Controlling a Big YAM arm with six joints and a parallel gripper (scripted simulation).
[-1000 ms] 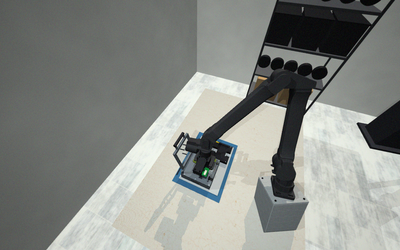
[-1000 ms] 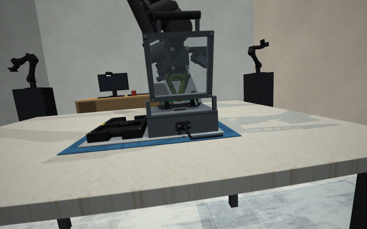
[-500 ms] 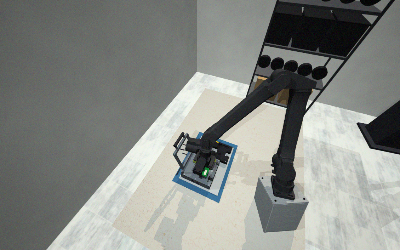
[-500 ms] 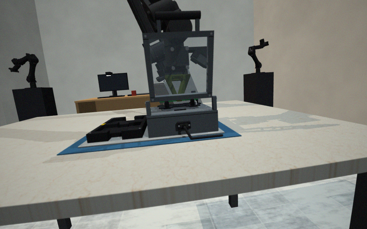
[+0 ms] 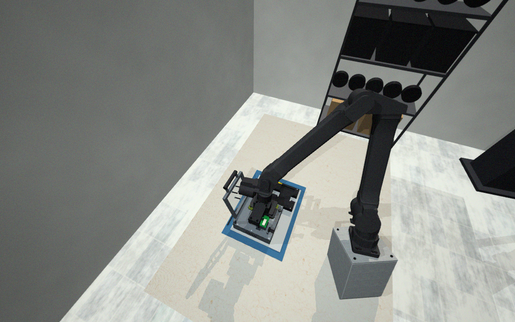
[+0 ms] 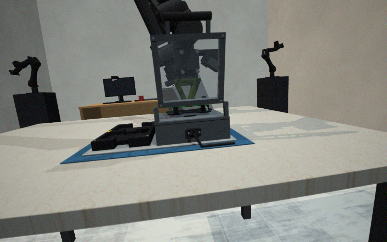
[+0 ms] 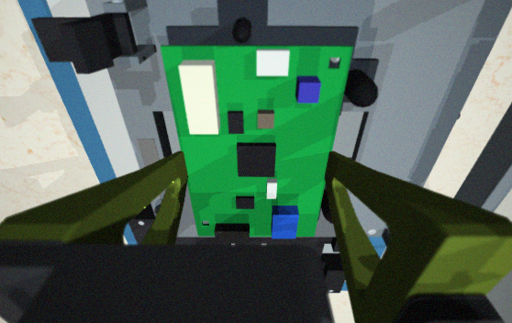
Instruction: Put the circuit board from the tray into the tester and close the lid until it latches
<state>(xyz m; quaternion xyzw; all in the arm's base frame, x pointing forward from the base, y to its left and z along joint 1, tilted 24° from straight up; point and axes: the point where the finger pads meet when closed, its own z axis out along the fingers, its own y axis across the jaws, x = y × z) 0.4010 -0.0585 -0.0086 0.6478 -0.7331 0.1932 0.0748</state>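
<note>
The board [image 5: 265,221] [image 6: 178,107] [image 7: 213,183] is directly under the hand [image 5: 263,208] [image 6: 188,99] [image 7: 256,161], over the tester [image 5: 243,231] [image 6: 171,132] [image 7: 396,69]. The fingers stand fairly wide, one against each long edge, so I judge the hand is holding the board. Its long axis runs across the line between the fingertips; the white connector end points toward the lone post [image 7: 241,29], on the hook's [image 7: 84,41] side, which looks the right way round.

From outside, the board seems slightly above its seat, so the coming move probably turns on lining its holes over the pins before it goes down.

The arm covers much of the board from above, and the lid [image 5: 229,208] [image 6: 221,69] stands open in front of the fingers. I cannot tell whether the pins enter the holes, nor whether the edges touch the posts.
</note>
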